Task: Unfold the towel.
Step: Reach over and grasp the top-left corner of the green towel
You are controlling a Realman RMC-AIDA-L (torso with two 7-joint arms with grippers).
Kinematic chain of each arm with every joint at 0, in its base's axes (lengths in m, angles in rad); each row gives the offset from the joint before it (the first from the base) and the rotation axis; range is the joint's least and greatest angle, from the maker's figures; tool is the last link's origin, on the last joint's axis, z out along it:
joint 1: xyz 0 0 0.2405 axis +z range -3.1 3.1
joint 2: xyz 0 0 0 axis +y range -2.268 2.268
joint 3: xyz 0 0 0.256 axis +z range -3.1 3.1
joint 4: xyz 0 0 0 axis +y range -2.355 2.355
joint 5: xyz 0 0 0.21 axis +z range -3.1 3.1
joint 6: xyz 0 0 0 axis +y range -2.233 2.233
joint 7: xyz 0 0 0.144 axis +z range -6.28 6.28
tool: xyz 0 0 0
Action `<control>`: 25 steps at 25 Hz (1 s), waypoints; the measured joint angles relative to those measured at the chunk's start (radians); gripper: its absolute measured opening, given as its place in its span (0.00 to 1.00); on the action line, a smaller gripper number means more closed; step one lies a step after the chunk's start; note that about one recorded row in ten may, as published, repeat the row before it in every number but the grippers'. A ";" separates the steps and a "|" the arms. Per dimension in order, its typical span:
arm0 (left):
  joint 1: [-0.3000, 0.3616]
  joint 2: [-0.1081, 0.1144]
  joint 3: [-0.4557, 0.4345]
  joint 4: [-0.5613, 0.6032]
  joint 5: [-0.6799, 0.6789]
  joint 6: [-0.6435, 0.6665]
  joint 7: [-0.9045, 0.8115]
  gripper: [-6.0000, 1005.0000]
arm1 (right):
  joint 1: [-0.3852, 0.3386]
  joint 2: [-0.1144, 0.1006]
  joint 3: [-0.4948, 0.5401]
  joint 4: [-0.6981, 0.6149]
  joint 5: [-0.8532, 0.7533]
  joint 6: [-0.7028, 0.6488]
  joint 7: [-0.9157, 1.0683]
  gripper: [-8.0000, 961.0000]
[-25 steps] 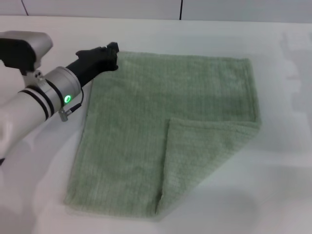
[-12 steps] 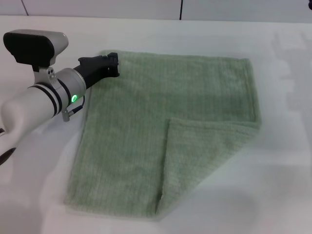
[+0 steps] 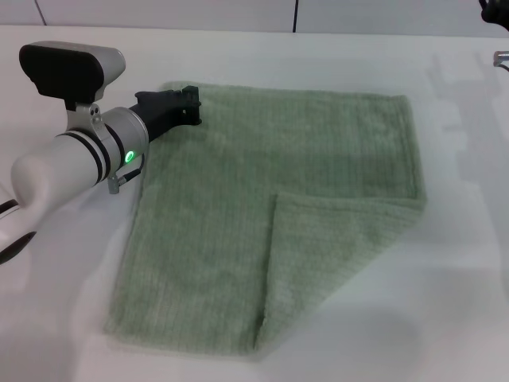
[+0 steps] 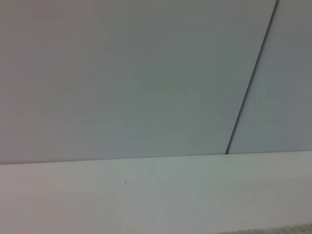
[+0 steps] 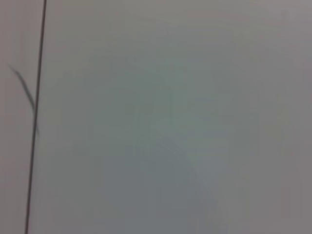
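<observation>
The pale green towel lies spread flat on the white table, with its near right corner folded back over itself as a triangular flap. My left gripper hovers low over the towel's far left corner, open, with nothing between its jaws; that corner lies flat. Only a dark tip of my right gripper shows, raised at the far right edge of the head view, well away from the towel. Both wrist views show just the wall and table edge.
Bare white tabletop surrounds the towel on all sides. A pale panelled wall with a dark seam runs along the back edge of the table.
My left arm has turned and slid slightly right along the towel's far left corner. The right gripper's tip has come into view at the top right. The towel has not moved.
</observation>
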 joint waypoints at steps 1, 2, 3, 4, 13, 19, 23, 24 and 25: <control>-0.001 0.000 0.000 0.000 0.000 -0.001 0.000 0.00 | 0.000 0.000 -0.005 0.000 0.000 0.000 0.000 0.77; -0.001 0.000 -0.001 0.000 0.000 -0.002 0.001 0.00 | 0.000 0.000 -0.011 -0.001 0.000 0.000 0.000 0.77; -0.002 0.000 -0.001 0.000 0.000 -0.003 0.002 0.00 | 0.000 0.000 -0.018 -0.001 0.000 0.000 0.000 0.77; -0.002 0.000 -0.001 0.000 -0.001 -0.004 0.009 0.00 | 0.001 0.000 -0.024 -0.001 0.000 0.000 0.000 0.77; -0.007 0.001 -0.001 -0.004 -0.010 -0.027 0.053 0.00 | 0.005 0.000 -0.049 -0.012 0.000 0.002 -0.003 0.77; -0.008 0.001 -0.001 -0.021 -0.009 -0.044 0.053 0.00 | 0.009 0.000 -0.059 -0.017 0.000 0.011 -0.005 0.77; -0.008 0.001 -0.001 -0.022 -0.010 -0.045 0.052 0.00 | 0.013 0.000 -0.061 -0.017 0.000 0.013 -0.007 0.77; -0.008 0.001 -0.001 -0.023 -0.010 -0.045 0.052 0.00 | 0.014 0.000 -0.061 -0.017 0.000 0.014 -0.007 0.77; -0.008 0.001 -0.001 -0.024 -0.010 -0.045 0.052 0.00 | 0.016 0.000 -0.062 -0.017 0.000 0.018 -0.007 0.77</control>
